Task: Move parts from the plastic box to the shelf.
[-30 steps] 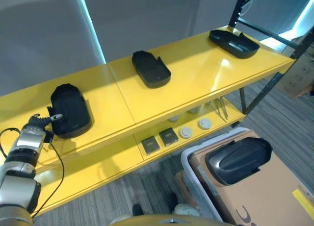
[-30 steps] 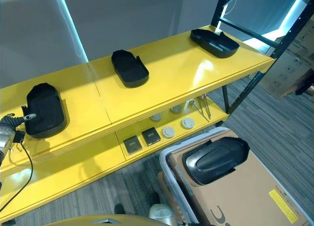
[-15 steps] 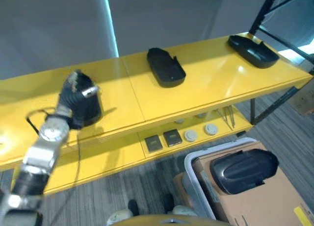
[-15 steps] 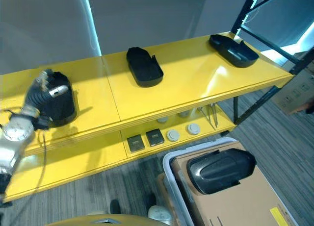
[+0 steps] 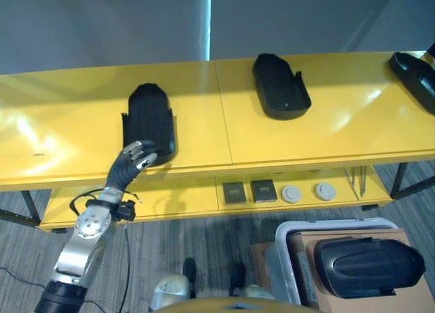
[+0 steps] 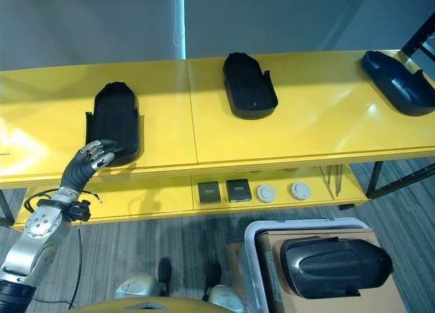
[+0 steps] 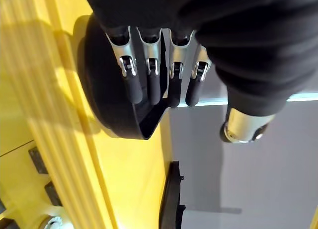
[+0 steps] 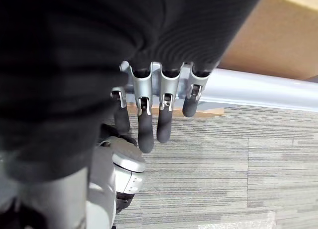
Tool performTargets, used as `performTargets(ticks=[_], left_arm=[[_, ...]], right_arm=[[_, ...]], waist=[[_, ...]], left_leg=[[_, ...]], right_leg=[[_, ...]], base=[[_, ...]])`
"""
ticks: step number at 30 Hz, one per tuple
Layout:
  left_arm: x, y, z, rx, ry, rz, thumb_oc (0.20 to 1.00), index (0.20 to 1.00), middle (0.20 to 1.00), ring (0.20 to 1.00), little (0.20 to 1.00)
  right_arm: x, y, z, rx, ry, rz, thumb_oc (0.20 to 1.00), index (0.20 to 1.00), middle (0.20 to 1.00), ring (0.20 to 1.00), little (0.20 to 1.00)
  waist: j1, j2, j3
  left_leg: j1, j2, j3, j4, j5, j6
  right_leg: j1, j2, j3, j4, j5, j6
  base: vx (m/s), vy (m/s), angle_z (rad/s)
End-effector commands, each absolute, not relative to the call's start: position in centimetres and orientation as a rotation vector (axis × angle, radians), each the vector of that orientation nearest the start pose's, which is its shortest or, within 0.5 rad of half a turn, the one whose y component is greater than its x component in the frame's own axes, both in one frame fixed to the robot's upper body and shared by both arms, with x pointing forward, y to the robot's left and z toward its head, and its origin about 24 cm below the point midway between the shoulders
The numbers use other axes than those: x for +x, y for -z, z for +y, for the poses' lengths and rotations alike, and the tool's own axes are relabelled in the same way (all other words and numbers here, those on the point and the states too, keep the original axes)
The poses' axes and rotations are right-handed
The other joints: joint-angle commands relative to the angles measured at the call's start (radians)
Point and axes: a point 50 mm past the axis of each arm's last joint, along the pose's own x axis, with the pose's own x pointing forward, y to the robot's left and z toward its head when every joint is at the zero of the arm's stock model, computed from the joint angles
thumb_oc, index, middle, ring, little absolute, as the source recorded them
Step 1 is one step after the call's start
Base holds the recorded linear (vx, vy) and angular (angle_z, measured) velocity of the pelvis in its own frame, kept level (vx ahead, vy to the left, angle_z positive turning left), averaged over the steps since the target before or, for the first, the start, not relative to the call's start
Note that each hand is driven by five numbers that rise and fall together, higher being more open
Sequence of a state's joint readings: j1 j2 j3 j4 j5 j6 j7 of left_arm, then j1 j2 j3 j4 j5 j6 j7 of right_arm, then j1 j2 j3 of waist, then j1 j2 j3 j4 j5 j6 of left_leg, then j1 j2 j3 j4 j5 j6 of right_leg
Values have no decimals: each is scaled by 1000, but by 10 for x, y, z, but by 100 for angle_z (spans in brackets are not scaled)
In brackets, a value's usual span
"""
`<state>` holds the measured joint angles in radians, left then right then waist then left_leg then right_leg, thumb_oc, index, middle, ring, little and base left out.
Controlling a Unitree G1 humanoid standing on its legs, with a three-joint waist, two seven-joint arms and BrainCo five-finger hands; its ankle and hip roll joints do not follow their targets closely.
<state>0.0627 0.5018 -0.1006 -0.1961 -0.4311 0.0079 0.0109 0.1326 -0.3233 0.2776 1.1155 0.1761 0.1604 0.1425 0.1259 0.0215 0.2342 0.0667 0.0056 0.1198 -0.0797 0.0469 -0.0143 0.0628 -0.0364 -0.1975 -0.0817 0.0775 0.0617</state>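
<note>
- Three black parts [image 5: 151, 119] [image 5: 279, 85] [image 5: 415, 77] lie on the yellow shelf [image 5: 326, 133].
- My left robot hand [image 5: 134, 160], fingers relaxed, touches the leftmost part.
- My right robot hand [image 8: 149, 117] hangs spread, empty.
- No legible writing.

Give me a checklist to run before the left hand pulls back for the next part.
1. Left hand released: ok, fingers straight at the near end of the leftmost black part, not curled round it.
2. That part fully on the top shelf: ok, it lies flat, its near end close to the front edge.
3. Room beside the middle part: ok, they are apart.
4. Next part ready in the plastic box: ok.
5. Right hand free: ok, fingers straight, holding nothing.
</note>
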Motion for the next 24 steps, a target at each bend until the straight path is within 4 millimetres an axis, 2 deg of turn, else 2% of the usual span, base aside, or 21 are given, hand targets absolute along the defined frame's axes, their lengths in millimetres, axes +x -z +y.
performTargets(ticks=[1,6,14,20,24], left_arm=[[246,-99,195,46,187,-169,200,200,200,200,200],[248,-109,194,52,158,-234,200,200,200,200,200],[252,-126,197,62,106,-322,200,200,200,200,200],[258,-120,203,69,36,-282,200,200,200,200,200],[270,-111,212,103,-48,-228,200,200,200,200,200]], right_arm=[[61,164,-237,-186,-38,1401,1000,1000,1000,1000,1000],[64,164,-234,-195,-48,1380,1000,1000,1000,1000,1000],[58,165,-231,-181,-44,1385,1000,1000,1000,1000,1000],[53,166,-233,-210,-63,1399,1000,1000,1000,1000,1000],[53,164,-237,-253,-90,1404,1000,1000,1000,1000,1000]], waist=[[0,-12,8],[5,-20,17],[-4,-25,14],[-22,-25,10],[-44,-26,7]], left_leg=[[-62,33,-45,59,-48,-27],[-63,36,-47,57,-44,-28],[-55,37,-44,60,-46,-29],[-45,41,-32,65,-48,-31],[-43,47,-20,70,-46,-32]], right_leg=[[-15,-44,11,75,-71,87],[-13,-41,7,72,-66,89],[-4,-42,12,68,-63,93],[1,-44,22,70,-65,96],[-6,-41,38,77,-67,97]], base=[[-25,-20,17],[-10,-10,4],[0,0,0],[18,16,-2],[26,34,-4]])
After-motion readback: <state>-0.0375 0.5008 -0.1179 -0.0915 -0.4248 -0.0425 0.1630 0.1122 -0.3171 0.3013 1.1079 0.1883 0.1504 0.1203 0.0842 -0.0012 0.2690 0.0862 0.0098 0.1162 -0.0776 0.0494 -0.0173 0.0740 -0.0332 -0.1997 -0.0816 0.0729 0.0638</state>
